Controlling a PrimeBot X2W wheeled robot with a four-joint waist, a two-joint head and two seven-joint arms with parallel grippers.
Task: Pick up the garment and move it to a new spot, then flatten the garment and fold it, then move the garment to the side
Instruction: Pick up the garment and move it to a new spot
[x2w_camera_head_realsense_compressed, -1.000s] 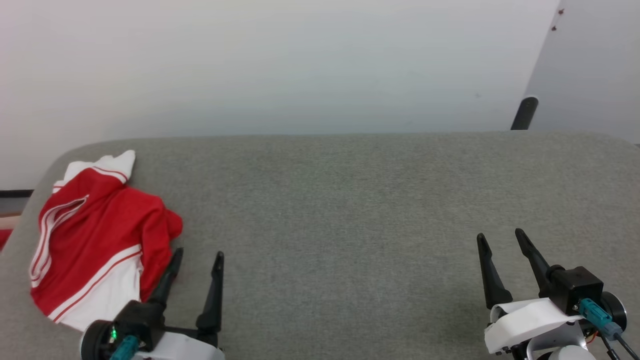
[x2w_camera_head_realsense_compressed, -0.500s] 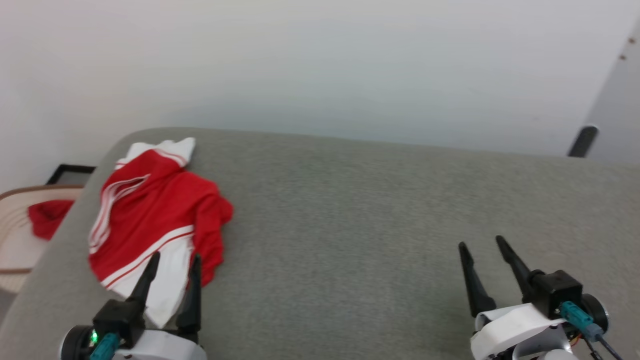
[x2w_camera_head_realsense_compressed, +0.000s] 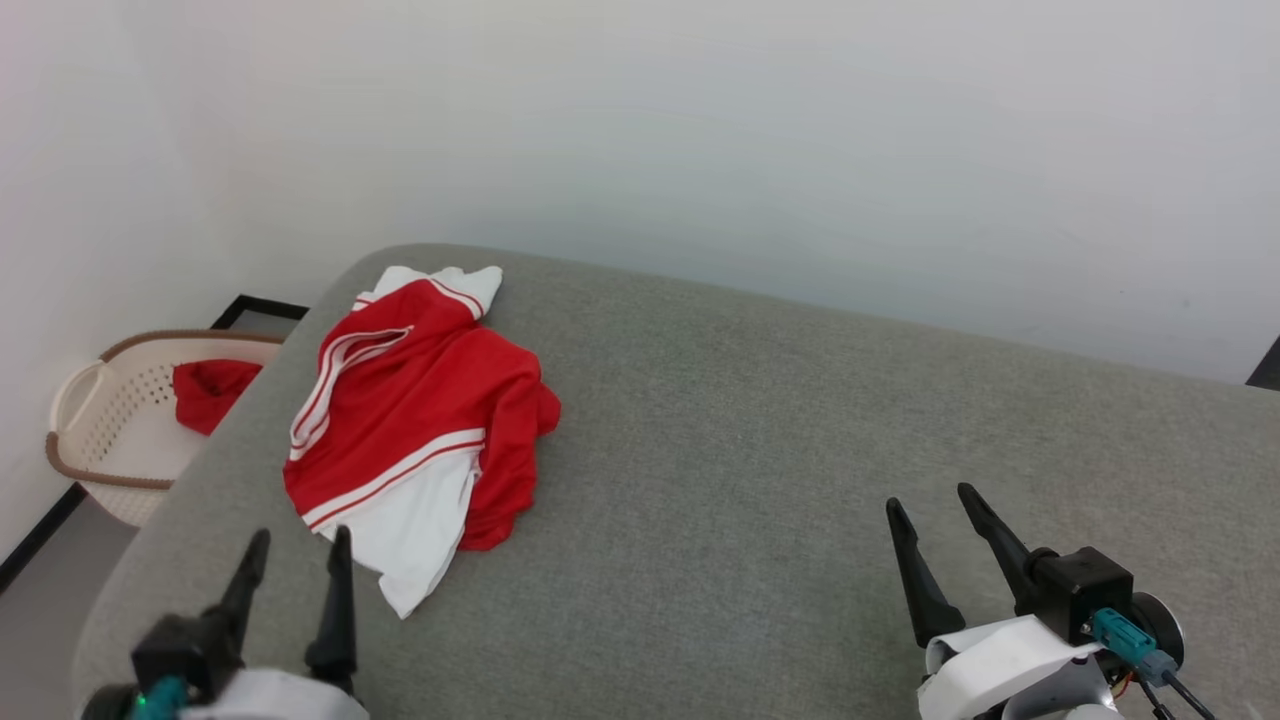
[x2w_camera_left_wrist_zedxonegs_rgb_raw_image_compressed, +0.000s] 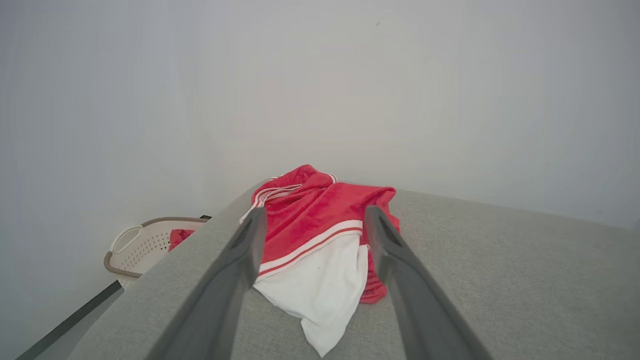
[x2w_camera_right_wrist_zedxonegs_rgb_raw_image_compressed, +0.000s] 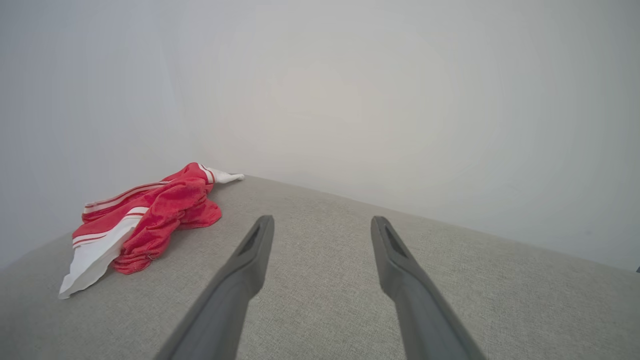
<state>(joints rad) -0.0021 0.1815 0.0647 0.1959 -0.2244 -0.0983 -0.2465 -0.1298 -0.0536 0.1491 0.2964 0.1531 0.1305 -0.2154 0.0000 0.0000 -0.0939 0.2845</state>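
Jaws wide and empty on left gripper (x2w_camera_head_realsense_compressed: 302, 533), near the garment (x2w_camera_head_realsense_compressed: 420, 400), and right gripper (x2w_camera_head_realsense_compressed: 927, 496), well apart.

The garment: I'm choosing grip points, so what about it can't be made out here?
- Garment, head view: lower layers hidden under its own crumpled folds.
- Left wrist view: fingers of the left gripper cover strips along both its sides.
- Dark speck on the white sleeve, left wrist view: too small to identify.
- Right wrist view: its far side hidden behind the near folds.
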